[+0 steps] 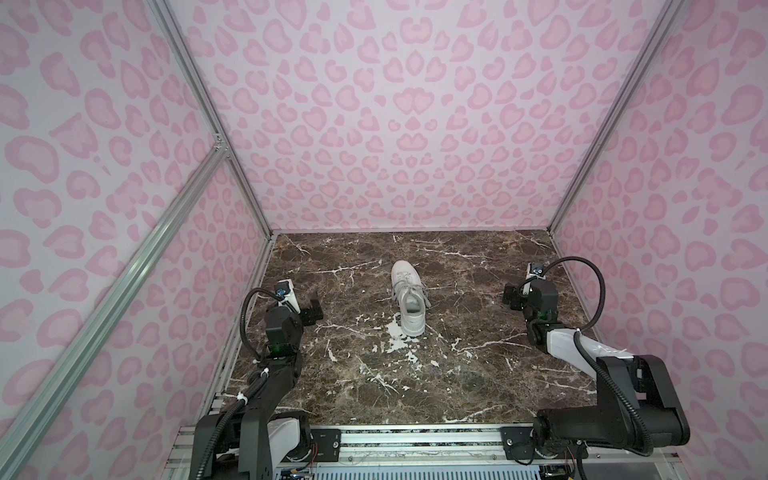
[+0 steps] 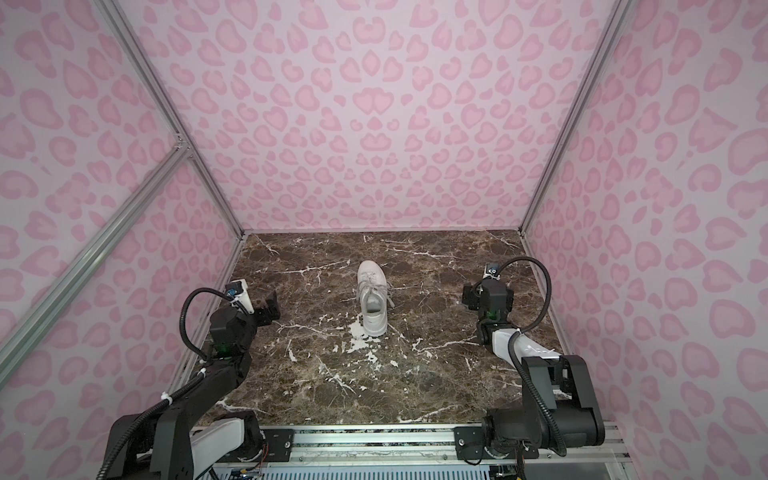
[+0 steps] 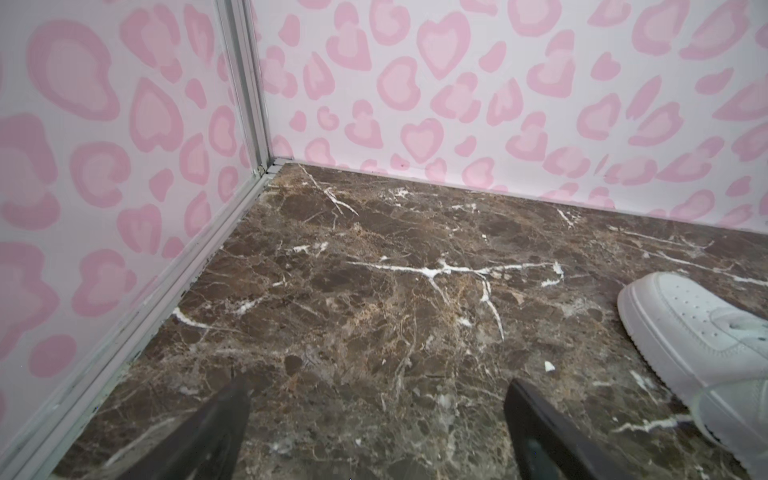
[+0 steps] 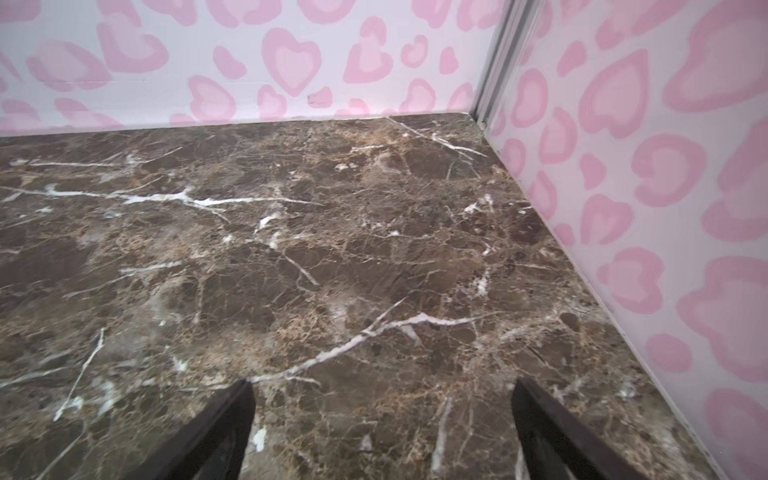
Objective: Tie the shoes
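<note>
A single white low-top shoe (image 1: 408, 298) (image 2: 372, 297) stands in the middle of the brown marble floor in both top views, toe toward the back wall, its laces (image 1: 409, 285) gathered over the tongue. My left gripper (image 1: 313, 308) (image 2: 270, 307) is raised above the floor on the left, well apart from the shoe, jaws wide open and empty (image 3: 378, 399); the shoe's toe (image 3: 698, 332) shows at the edge of the left wrist view. My right gripper (image 1: 510, 297) (image 2: 468, 297) sits far right, also open and empty (image 4: 382, 399). The shoe does not show in the right wrist view.
Pink heart-patterned walls (image 1: 374, 124) with aluminium frame posts (image 1: 208, 116) enclose the marble floor (image 1: 457, 353) on three sides. A metal rail (image 1: 415, 440) carrying both arm bases runs along the front edge. White veins and flecks (image 1: 399, 340) mark the floor near the shoe's heel.
</note>
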